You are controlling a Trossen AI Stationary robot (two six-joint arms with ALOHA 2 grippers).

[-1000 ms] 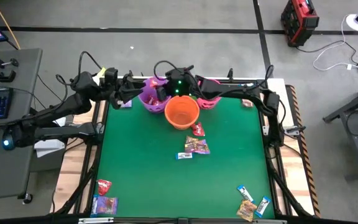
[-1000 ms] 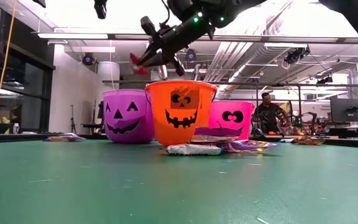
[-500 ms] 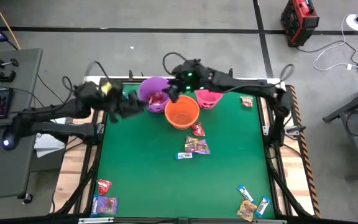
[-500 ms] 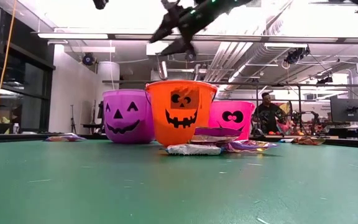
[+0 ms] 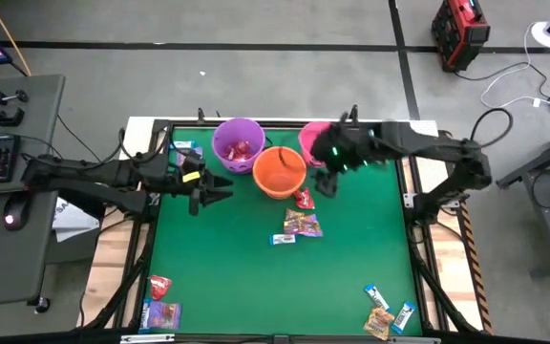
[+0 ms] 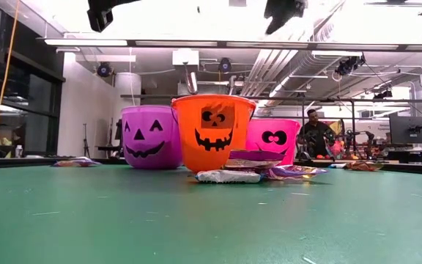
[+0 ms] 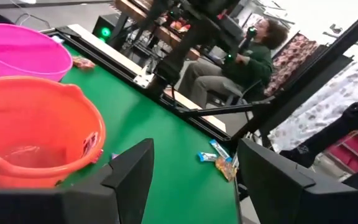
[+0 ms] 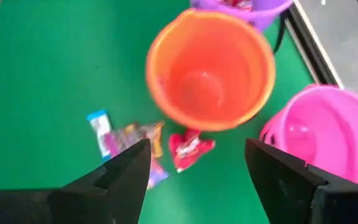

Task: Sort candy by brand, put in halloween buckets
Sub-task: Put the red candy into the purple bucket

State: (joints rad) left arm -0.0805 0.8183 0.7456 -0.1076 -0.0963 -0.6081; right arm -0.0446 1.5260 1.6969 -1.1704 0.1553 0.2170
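Barely begun: red candy in purple bucket, most wrappers loose; left gripper and right gripper open, empty

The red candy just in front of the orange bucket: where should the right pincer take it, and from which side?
Take the red candy from straight above, across its narrow middle. It lies flat on the green table, so only a top approach fits. Keep to the side away from the orange bucket, whose wall stands close. The right pincer, open, hangs near it.
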